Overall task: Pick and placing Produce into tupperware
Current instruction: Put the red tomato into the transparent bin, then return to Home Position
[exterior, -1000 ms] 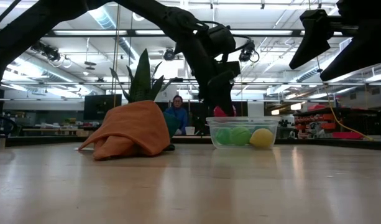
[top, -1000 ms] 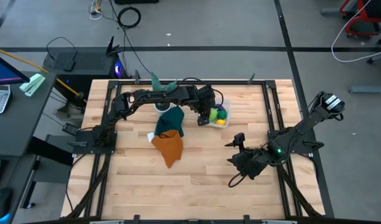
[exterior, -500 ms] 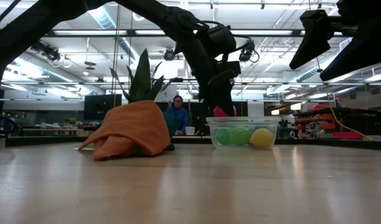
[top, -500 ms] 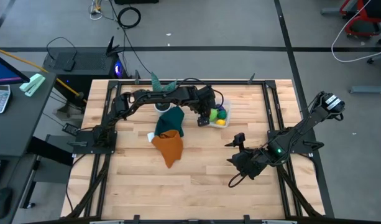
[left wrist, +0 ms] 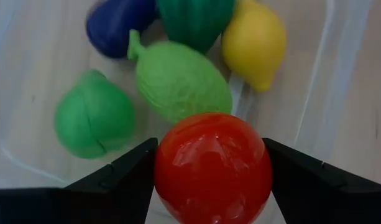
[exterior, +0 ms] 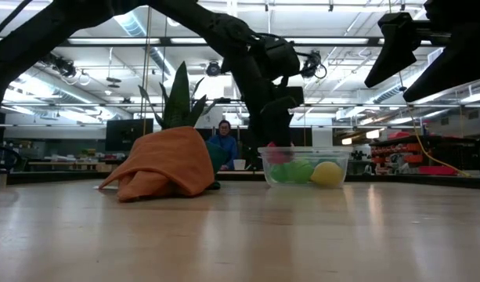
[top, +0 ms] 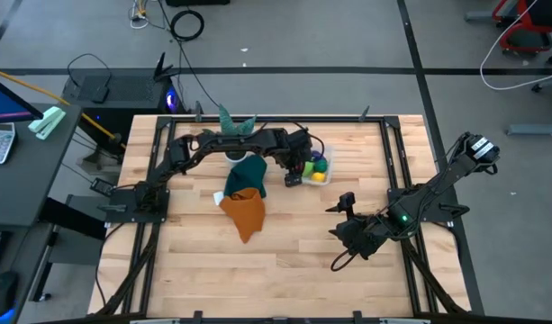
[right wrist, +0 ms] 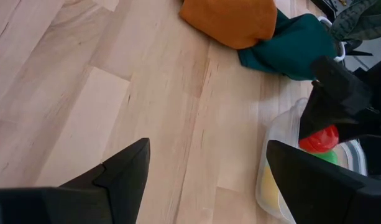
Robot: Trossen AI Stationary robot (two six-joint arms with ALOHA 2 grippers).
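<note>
Produce first: my left gripper [left wrist: 209,171] is clamped on the red fruit [left wrist: 210,167], low over the tupperware [top: 313,167] at the table's [top: 285,261] far side. It looks glossy, hard and light, likely slippery; my fingers take it across its widest part. It is nearly round, so I judge no clear long axis. Below lie the light green piece [left wrist: 181,79], long axis slanting, stem toward the purple one [left wrist: 115,25], plus a yellow one [left wrist: 253,42]. My right gripper [right wrist: 206,165] waits open, well apart.
</note>
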